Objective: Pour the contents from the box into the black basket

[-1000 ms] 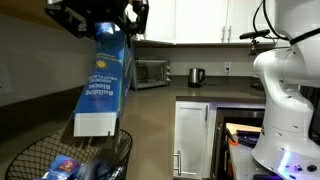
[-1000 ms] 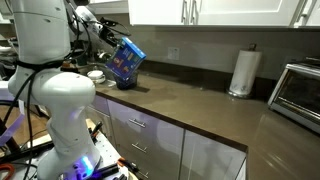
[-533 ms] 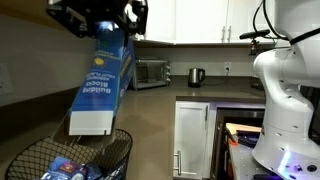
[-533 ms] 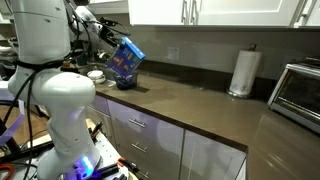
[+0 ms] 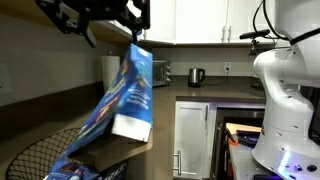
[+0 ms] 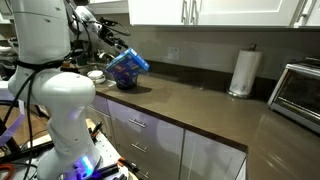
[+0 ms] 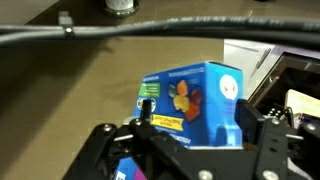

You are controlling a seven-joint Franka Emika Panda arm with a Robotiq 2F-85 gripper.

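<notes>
— What room are you in?
— A kitchen: dark worktop (image 6: pixel 200 110) under white cabinets (image 6: pixel 220 10). Nearest me is one black basket (image 5: pixel 30 160) with blue packets (image 5: pixel 72 171) inside, too blurred to count.
— And the box?
— One box (image 5: pixel 122 92), over the basket. Its long axis slants, with the top end just under my end effector (image 5: pixel 110 22) and the white lower end by the rim.
— Gripping?
— No. In the wrist view the fingers (image 7: pixel 100 150) stand wide, clear of its sides, holding nothing.
— Around it?
— Farther back are one toaster oven (image 5: pixel 155 72) and one kettle (image 5: pixel 196 76). One paper towel roll (image 6: pixel 242 72) stands well apart.
</notes>
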